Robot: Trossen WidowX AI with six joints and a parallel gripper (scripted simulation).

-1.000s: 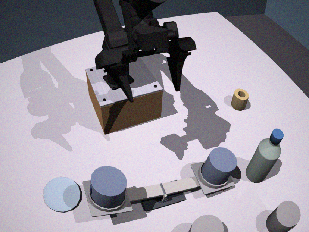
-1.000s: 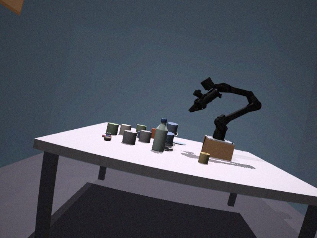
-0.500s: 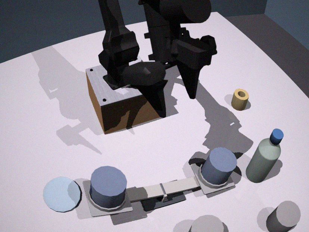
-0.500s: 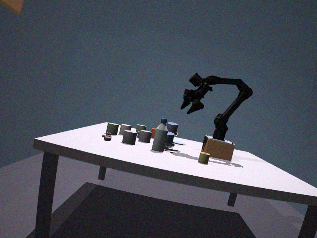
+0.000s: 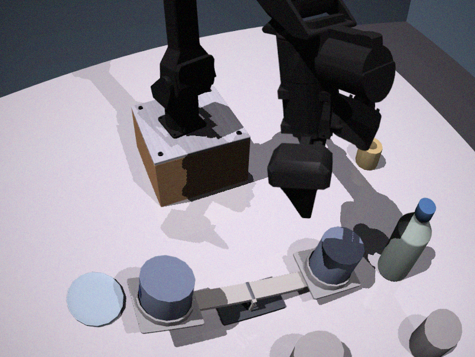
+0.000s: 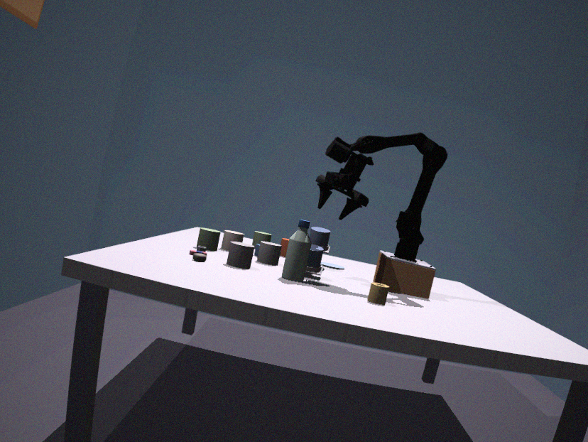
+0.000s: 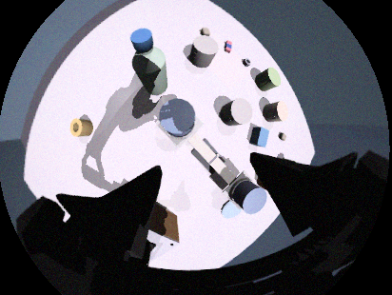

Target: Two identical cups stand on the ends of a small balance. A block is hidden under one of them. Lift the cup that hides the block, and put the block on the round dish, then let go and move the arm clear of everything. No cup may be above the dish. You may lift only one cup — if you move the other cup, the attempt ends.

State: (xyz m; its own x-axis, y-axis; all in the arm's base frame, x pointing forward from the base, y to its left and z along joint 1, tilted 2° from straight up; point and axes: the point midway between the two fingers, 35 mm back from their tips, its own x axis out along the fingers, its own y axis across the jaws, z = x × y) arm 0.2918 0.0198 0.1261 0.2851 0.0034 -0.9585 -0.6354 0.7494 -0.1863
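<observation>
A blue-grey cup [image 5: 338,255] [image 6: 314,256] [image 7: 177,117] stands on the balance's end beside the bottle. The identical cup [image 5: 166,284] [image 6: 319,235] [image 7: 249,197] stands on the other end, beside the dish. The balance beam [image 5: 234,295] [image 7: 204,148] tilts: the bottle end looks lower, the dish end higher. The pale blue round dish [image 5: 96,298] [image 6: 333,266] [image 7: 230,209] has nothing on it. My gripper [image 6: 329,213] [image 7: 205,164] is open and empty, high above the table, on the arm-base side of the bottle-side cup. No hidden block shows.
A green bottle [image 5: 403,245] [image 6: 297,256] [image 7: 151,67] stands close beside the lower cup. A hollow yellow cylinder [image 5: 368,158] [image 6: 378,293] [image 7: 82,127] stands farther off. Grey cylinders [image 5: 435,332] [image 7: 205,51] and a blue block [image 7: 259,136] lie beyond the balance. The arm's base box [image 5: 218,169] stands behind.
</observation>
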